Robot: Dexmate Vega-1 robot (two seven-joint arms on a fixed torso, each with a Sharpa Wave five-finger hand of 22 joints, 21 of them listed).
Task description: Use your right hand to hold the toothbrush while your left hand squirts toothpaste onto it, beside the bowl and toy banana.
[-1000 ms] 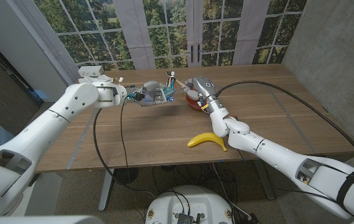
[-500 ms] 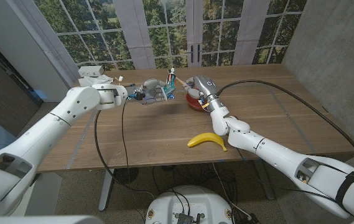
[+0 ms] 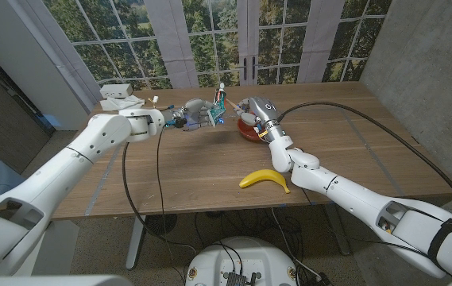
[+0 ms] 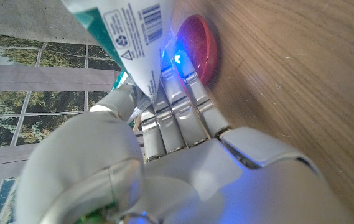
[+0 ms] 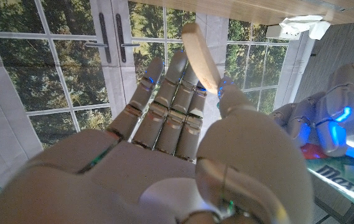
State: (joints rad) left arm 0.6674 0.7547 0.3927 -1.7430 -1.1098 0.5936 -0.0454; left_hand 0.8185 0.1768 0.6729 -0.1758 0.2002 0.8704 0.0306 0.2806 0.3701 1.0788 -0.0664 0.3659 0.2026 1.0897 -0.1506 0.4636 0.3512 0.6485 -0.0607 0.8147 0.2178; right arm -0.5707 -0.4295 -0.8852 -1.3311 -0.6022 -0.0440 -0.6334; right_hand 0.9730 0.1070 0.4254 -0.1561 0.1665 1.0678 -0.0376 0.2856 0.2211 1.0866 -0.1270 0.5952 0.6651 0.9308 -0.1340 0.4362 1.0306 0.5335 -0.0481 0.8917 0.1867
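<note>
My right hand (image 3: 253,111) grips a wooden-handled toothbrush (image 3: 221,97) over the table's far middle, its end pointing up; the handle (image 5: 200,56) runs out between my right hand's (image 5: 177,130) fingers. My left hand (image 3: 191,114) holds a white and teal toothpaste tube (image 3: 210,117) right beside the brush, tube end toward it. The tube (image 4: 127,31) sticks out past my left hand's (image 4: 183,124) fingers. A red bowl (image 3: 248,132) sits under my right hand, and also shows as the red bowl (image 4: 196,46). The toy banana (image 3: 264,179) lies near the front edge.
A white box-like object (image 3: 119,94) sits at the table's back left corner. Black cables (image 3: 156,171) hang from both arms over the wooden tabletop (image 3: 194,171). Windows and a door stand behind the table's far edge.
My left hand has lifted the tube slightly and drawn it closer to the toothbrush. The toothbrush stays where it was in my right hand.
</note>
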